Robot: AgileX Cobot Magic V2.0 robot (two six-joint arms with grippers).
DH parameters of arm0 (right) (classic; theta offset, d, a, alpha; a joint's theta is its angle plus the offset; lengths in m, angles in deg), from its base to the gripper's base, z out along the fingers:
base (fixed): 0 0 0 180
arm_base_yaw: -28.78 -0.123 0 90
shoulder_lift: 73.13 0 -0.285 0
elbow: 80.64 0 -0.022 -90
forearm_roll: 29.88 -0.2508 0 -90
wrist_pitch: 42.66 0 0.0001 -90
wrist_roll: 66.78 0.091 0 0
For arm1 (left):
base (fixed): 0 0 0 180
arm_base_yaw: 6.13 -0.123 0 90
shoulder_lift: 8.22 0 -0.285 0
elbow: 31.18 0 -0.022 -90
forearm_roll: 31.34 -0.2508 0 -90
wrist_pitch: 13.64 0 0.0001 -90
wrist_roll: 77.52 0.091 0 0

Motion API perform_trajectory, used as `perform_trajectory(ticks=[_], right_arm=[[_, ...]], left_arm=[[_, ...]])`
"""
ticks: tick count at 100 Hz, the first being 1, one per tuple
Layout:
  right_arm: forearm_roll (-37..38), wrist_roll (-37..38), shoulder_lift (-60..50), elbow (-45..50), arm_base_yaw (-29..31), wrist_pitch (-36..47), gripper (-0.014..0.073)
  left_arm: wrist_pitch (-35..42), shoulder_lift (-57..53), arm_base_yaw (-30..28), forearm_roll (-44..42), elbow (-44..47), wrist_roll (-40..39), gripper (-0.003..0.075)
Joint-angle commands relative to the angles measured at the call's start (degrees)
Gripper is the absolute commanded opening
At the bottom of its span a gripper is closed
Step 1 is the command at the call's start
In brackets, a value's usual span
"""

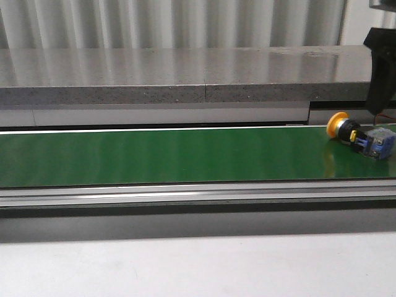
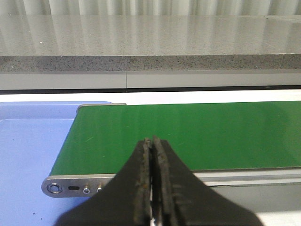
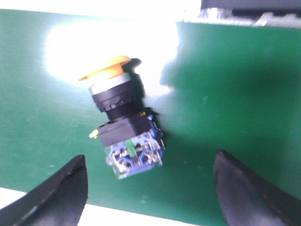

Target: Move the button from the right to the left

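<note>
Lying on its side on the green conveyor belt (image 1: pixel 154 154), the button (image 1: pixel 361 136) sits at the belt's far right end, about 3 o'clock in the front view. Yellow-orange mushroom cap points toward 10 o'clock; black collar behind it; blue-grey contact block trails toward 4 o'clock. Same part in the right wrist view (image 3: pixel 123 117): cap toward the glare patch, contact block with metal screw terminals nearest the camera.

Right end effector (image 3: pixel 150 188): fingers spread wide, one dark fingertip (image 3: pixel 61 188) on each side of the button, both clear of it, nothing pinched. In the front view only a dark piece of the right arm (image 1: pixel 380 68) shows, above and just beyond the button at 2 o'clock.

Left end effector (image 2: pixel 154 183): pads pressed together, only a thin seam between them, nothing held. It hangs over the near edge of the belt's left end, well apart from the button. Metal end bracket (image 2: pixel 75 186) of the conveyor just beside it; blue surface (image 2: pixel 28 155) past the belt end.

Behind the belt: white strip, then a speckled grey stone ledge (image 1: pixel 154 77), then corrugated pale wall (image 1: pixel 173 21). Aluminium rail (image 1: pixel 185 195) along the belt's near side; light grey bench (image 1: pixel 185 269) in front.
</note>
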Motion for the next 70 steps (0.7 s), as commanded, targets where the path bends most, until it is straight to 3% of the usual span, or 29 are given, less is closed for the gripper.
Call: perform_trajectory(ticks=[1,13,33,70], right_arm=[[-0.5,-1.6,-5.3,-1.1,-0.8,0.8,0.0550],[1.0,-2.2,-10.2,0.2,-3.2,2.4,0.0384],[3.0,-2.2,-17.8,5.3,-6.8,5.6,-0.0068],[3.2,-3.4,-36.1,19.2,-7.6,13.3,-0.0066]], left_arm=[[4.7,-1.7,0.0,0.1,2.3,-0.2,-0.0020],[4.7,-1.7,0.0,0.1,2.3,-0.2,-0.0020],[4.7,-1.7,0.0,0.1,2.3,-0.2,-0.0020],[4.7,-1.7,0.0,0.1,2.3,-0.2,-0.0020]])
